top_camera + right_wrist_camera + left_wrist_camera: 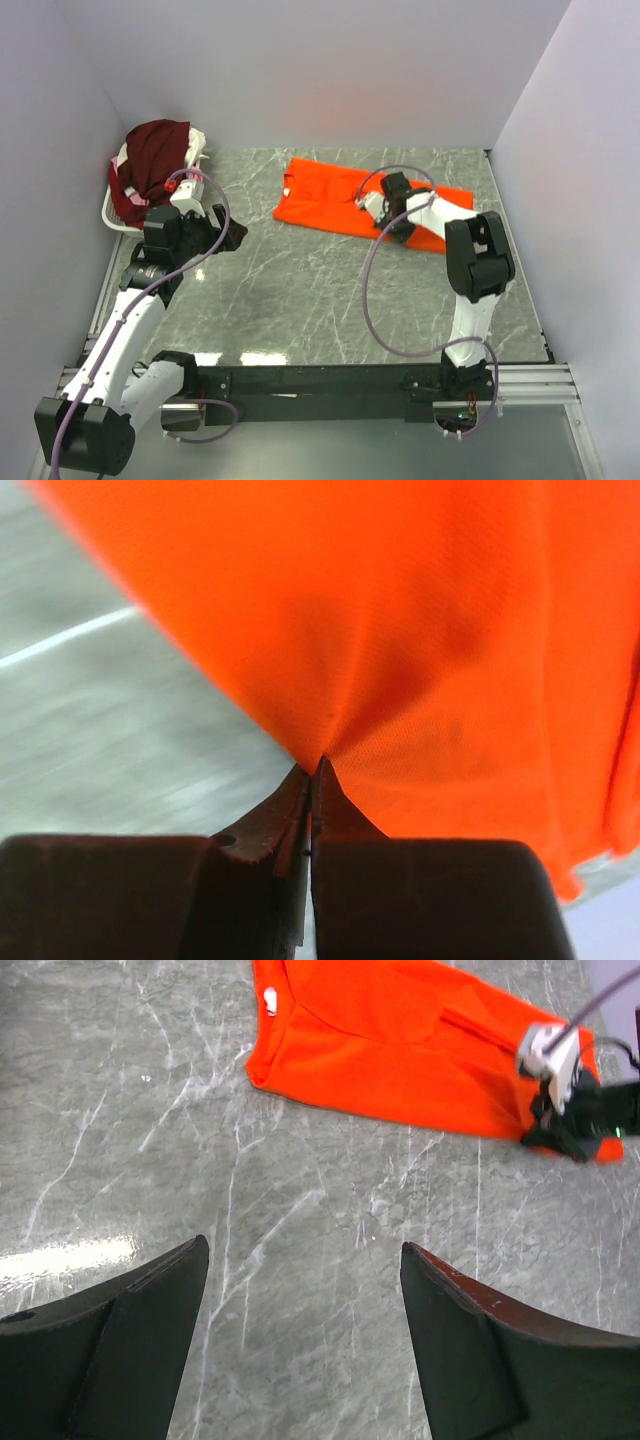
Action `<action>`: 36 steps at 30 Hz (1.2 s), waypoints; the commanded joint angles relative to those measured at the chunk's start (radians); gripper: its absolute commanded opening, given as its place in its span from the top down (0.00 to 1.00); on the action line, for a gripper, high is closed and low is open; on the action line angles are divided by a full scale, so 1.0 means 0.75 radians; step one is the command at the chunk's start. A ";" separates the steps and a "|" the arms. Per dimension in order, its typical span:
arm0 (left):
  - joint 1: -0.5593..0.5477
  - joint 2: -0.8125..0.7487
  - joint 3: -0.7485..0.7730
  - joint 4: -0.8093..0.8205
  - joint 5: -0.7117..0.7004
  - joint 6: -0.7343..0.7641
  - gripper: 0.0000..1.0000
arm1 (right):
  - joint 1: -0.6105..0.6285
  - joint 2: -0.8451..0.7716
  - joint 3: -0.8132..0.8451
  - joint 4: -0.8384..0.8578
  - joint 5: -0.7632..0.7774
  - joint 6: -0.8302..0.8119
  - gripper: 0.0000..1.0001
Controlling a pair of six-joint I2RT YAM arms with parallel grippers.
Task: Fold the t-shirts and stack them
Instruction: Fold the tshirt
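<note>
**One orange shirt in hand, the rest waiting in the basket**

The right gripper [312,768] is clamped fully closed on a pinch of the orange t-shirt [325,200]. The cloth puckers right at the tips and fans out ahead of them and to both sides. The shirt lies on the marble table [300,290] as a longish strip, so maybe one fold is already in, but I honestly can't tell.

The left gripper [303,1250] hangs wide open over bare marble with nothing between its fingers. The orange shirt sits well ahead of those jaws, off to their right.

The maroon t-shirt [155,145] is heaped on the white wire basket [112,210], with bits of pink and white cloth around it. That's back behind the left jaws, out of its wrist view.

My read is that it's early days. There's no stack anywhere, the orange shirt isn't finished, and the basket shirts haven't been laid out yet.
</note>
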 commanded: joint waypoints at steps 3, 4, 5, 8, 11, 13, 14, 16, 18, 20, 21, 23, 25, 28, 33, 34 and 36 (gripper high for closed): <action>0.004 -0.031 -0.011 0.065 0.030 -0.002 0.17 | 0.254 -0.249 -0.237 -0.175 -0.150 0.155 0.98; 0.004 -0.031 -0.011 0.065 0.030 -0.004 0.17 | 0.364 -0.265 -0.266 -0.177 -0.162 0.186 0.98; 0.004 -0.029 -0.013 0.067 0.034 -0.006 0.17 | 0.418 -0.280 -0.291 -0.183 -0.208 0.251 0.97; 0.004 -0.023 -0.017 0.079 0.050 -0.014 0.17 | 0.641 -0.282 -0.303 -0.228 -0.294 0.343 0.80; 0.004 0.022 -0.042 0.120 0.095 -0.063 0.16 | 0.768 -0.286 -0.236 -0.294 -0.267 0.333 0.57; 0.004 0.112 -0.032 0.126 0.146 -0.100 0.16 | 0.762 -0.325 -0.179 -0.345 -0.262 0.305 0.48; 0.004 0.149 -0.026 0.128 0.158 -0.149 0.17 | 0.742 -0.341 -0.156 -0.367 -0.262 0.295 0.46; 0.004 0.268 -0.024 0.185 0.240 -0.212 0.18 | 0.709 -0.419 -0.105 -0.425 -0.303 0.254 0.38; 0.004 0.414 -0.009 0.241 0.318 -0.312 0.20 | 0.638 -0.506 -0.080 -0.441 -0.368 0.233 0.34; 0.000 0.523 0.011 0.314 0.391 -0.407 0.25 | 0.574 -0.586 -0.076 -0.433 -0.427 0.221 0.31; -0.004 0.639 0.056 0.321 0.400 -0.427 0.27 | 0.479 -0.609 -0.082 -0.409 -0.523 0.219 0.31; -0.030 0.754 0.129 0.311 0.365 -0.440 0.27 | 0.362 -0.668 -0.099 -0.380 -0.617 0.221 0.31; -0.047 0.910 0.244 0.292 0.320 -0.442 0.29 | 0.174 -0.703 -0.131 -0.339 -0.768 0.213 0.31; -0.075 1.102 0.410 0.215 0.206 -0.432 0.32 | -0.025 -0.775 -0.213 -0.265 -0.953 0.223 0.31; -0.110 1.366 0.641 0.141 0.073 -0.444 0.41 | -0.140 -0.885 -0.299 -0.221 -1.066 0.235 0.31; -0.112 1.399 0.674 0.129 0.050 -0.454 0.42 | -0.154 -0.901 -0.309 -0.214 -1.092 0.237 0.31; -0.120 1.501 0.782 0.055 0.018 -0.460 0.49 | -0.173 -0.912 -0.313 -0.232 -1.119 0.233 0.31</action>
